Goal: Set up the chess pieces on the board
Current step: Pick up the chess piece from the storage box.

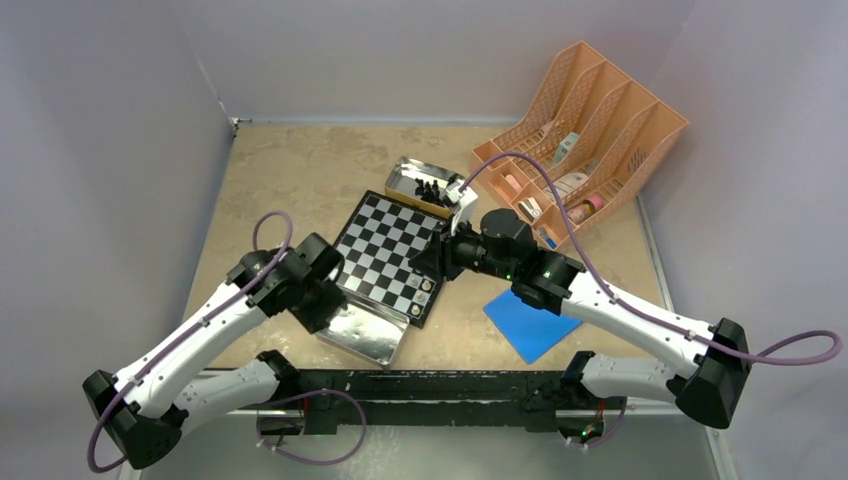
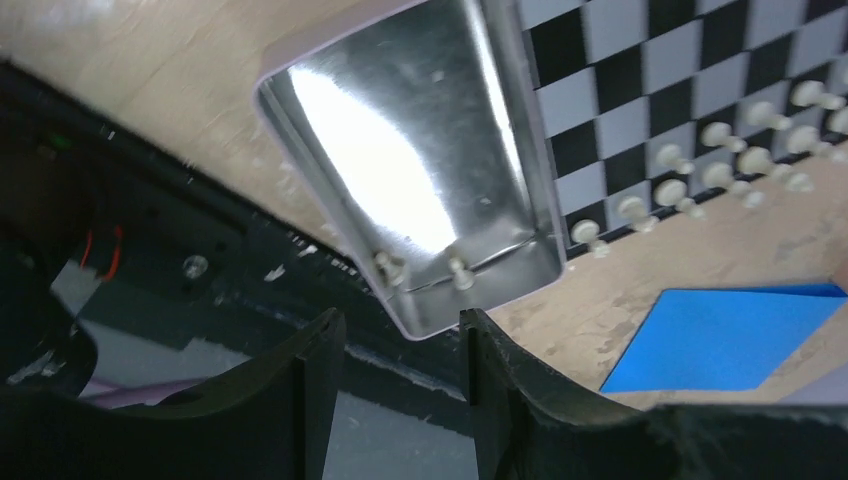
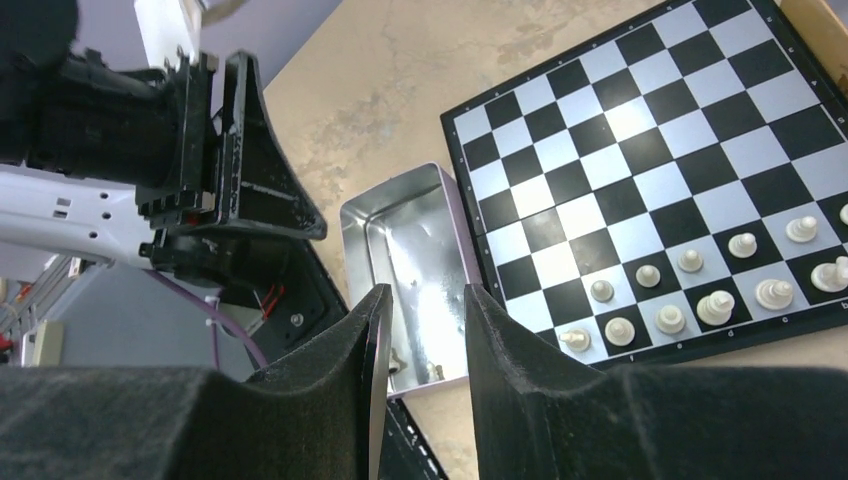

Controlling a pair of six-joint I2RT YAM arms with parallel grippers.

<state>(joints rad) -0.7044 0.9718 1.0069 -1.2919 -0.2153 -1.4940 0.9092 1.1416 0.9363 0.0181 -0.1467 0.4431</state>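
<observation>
The checkered board (image 1: pixel 385 250) lies mid-table. Several cream-white chess pieces (image 3: pixel 690 300) stand in two rows along its right edge. Two more white pieces (image 2: pixel 388 266) lie in the near end of a shiny tin (image 2: pixel 400 170) beside the board. Black pieces (image 1: pixel 428 188) sit in a second tin behind the board. My left gripper (image 2: pixel 400 335) hovers open just short of the near tin's end, with nothing between its fingers (image 2: pixel 320 370). At the board's right edge my right gripper (image 3: pixel 425 300) is open and empty.
A blue flat square (image 1: pixel 530 322) lies right of the board. An orange file rack (image 1: pixel 580 140) with small items stands at the back right. The black base rail (image 1: pixel 440 385) runs along the table's near edge, close under the near tin (image 1: pixel 362 335). The left wrist crowds the board's near edge, the right wrist its right edge.
</observation>
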